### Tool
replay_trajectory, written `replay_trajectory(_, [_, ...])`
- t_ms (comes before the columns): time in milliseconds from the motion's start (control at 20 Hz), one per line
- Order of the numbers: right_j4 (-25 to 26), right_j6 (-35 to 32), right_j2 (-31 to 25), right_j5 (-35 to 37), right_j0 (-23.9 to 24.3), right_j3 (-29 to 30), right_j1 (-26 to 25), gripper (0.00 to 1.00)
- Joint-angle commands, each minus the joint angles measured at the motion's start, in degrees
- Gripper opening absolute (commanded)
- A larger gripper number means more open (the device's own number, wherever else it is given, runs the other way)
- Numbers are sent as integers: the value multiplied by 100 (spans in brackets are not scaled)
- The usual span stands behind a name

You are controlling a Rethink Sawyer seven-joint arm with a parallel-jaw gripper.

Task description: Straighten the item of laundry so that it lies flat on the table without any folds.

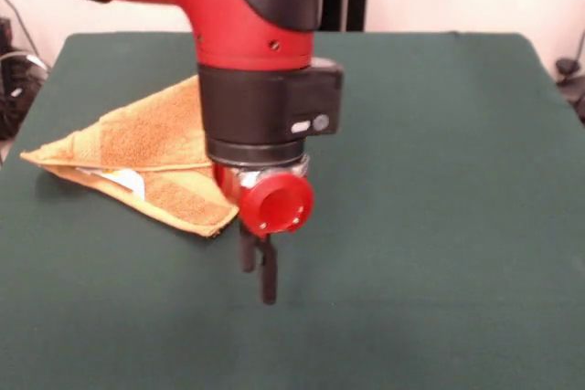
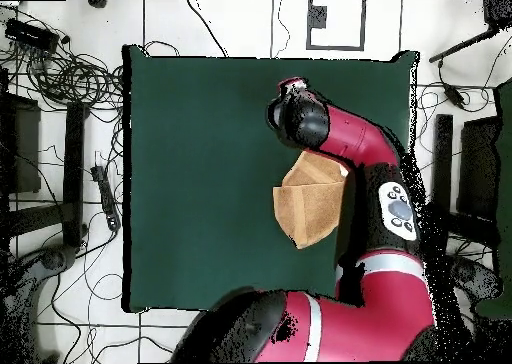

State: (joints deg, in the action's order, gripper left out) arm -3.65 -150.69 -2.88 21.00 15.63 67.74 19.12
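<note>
The golden-orange towel [image 1: 137, 148] lies folded into a rough triangle on the left part of the green table [image 1: 439, 180], with a border band and a small white tag [image 1: 128, 180] along its near edge. My gripper [image 1: 258, 271] hangs at a slight tilt from the red and black wrist, just right of the towel's near corner and over bare cloth. Its two dark fingers stand wide apart with nothing between them. In the overhead view the towel [image 2: 308, 205] lies folded near the table's [image 2: 200, 160] right side, partly under the arm, and the wrist hides the gripper.
The arm's red forearm [image 2: 360, 145] crosses the towel's right side in the overhead view. Cables and stands [image 2: 60, 80] lie on the floor round the table, beyond its edges.
</note>
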Motion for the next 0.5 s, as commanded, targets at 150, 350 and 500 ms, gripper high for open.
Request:
replay_trajectory(150, [-422, -434, -89, 1386, 201, 634, 841, 100])
replay_trajectory(350, [-316, -45, -289, 1321, 528, 855, 921, 100])
replay_trajectory(500, [-250, 73, -368, 1285, 665, 971, 944, 100])
